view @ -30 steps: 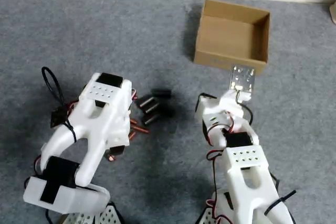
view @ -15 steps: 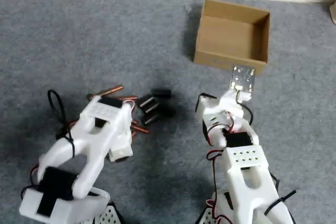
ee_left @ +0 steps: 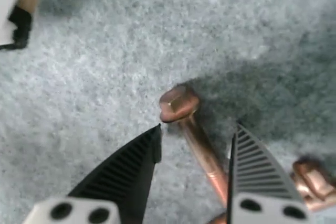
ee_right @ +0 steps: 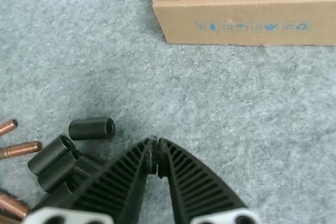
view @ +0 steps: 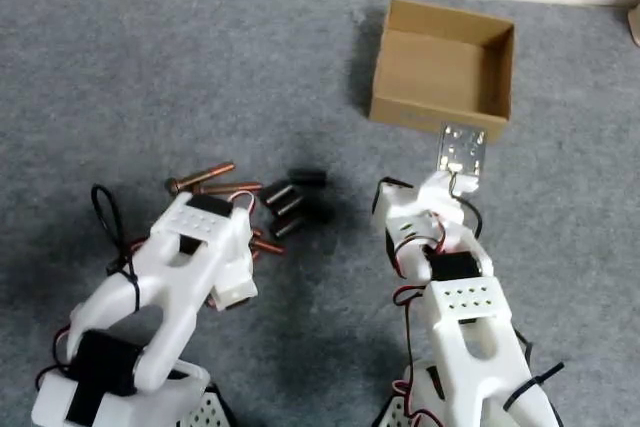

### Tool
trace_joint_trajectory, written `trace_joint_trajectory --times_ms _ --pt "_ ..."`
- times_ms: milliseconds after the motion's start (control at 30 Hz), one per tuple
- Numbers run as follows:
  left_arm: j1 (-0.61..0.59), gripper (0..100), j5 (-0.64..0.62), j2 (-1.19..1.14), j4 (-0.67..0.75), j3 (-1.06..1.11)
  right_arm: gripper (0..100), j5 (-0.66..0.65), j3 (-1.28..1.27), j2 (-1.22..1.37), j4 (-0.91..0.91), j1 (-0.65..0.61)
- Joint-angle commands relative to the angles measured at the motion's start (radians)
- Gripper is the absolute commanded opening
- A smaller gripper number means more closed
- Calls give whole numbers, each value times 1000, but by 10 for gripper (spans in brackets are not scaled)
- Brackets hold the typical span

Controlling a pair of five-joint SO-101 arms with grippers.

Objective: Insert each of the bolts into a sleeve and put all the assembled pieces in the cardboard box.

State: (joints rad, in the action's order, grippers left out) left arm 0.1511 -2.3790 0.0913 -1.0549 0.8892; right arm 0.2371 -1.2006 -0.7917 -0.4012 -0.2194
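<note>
The left arm (view: 185, 257) and right arm (view: 455, 292) flank loose parts on a grey carpet (view: 120, 57).
Copper bolts (view: 200, 178) and black sleeves (view: 307, 178) lie between them, with the cardboard box (view: 430, 115) well apart.

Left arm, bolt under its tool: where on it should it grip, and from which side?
Grip the bolt on its shank just behind the hex head, coming straight down. It lies flat on the carpet inside the open left tool, so the fingers would close across the shank. Staying near the head likely avoids the second bolt.
</note>
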Motion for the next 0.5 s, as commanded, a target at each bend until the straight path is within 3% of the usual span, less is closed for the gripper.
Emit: trace_joint_trajectory --times_ms 0,200,400,467 --pt "-10 213 -5 -1 166 30 4 9 8 -12 21 -8" --pt "-8 210 -2 -1 288 110 4 9 8 -12 21 -8" --pt "-16 1 -5 8 275 122 4 9 8 -12 21 -8" --pt "-8 24 2 8 242 120 4 9 8 -12 21 -8"
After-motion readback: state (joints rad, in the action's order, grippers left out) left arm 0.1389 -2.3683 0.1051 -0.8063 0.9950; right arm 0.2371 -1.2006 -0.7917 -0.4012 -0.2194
